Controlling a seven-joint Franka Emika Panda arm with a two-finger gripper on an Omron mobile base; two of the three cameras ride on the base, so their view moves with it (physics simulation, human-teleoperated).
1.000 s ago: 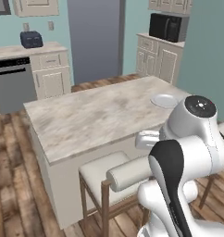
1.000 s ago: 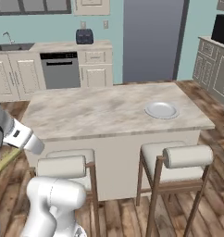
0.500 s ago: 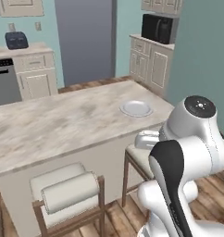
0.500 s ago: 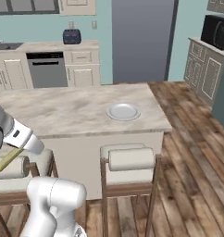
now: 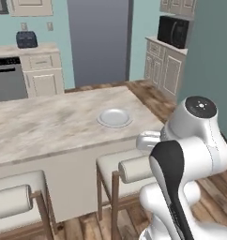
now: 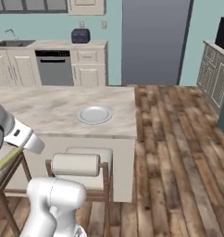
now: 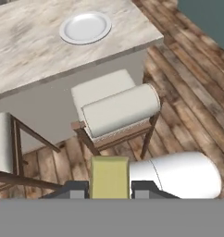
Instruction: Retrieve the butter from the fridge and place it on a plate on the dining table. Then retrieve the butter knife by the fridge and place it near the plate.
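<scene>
In the hand view my gripper (image 7: 109, 190) is shut on the butter (image 7: 109, 176), a flat yellow-olive stick standing between the two dark fingertips (image 7: 77, 189). The stick's end also pokes out beside my arm at the left edge (image 6: 6, 158), low in front of the table. The round grey-white plate (image 5: 114, 117) (image 6: 94, 114) (image 7: 85, 27) lies bare near the end of the dining table (image 5: 45, 129) (image 6: 44, 106) (image 7: 26, 51), ahead of and above the gripper. A grey door (image 5: 99, 40) (image 6: 153, 41) stands shut at the back. The butter knife is out of view.
Cushioned stools (image 5: 132, 168) (image 6: 81, 164) (image 7: 118, 111) stand against the table's near side, between me and the plate. A dishwasher (image 6: 53, 67) and toaster (image 6: 80, 35) are along the back counter, and a microwave (image 5: 174, 30) sits on a cabinet. Wood floor (image 6: 178, 139) runs to the right.
The whole scene has slid left in both base views, so the base has driven right along the table. The plate now sits nearer the middle. The butter stays in the gripper.
</scene>
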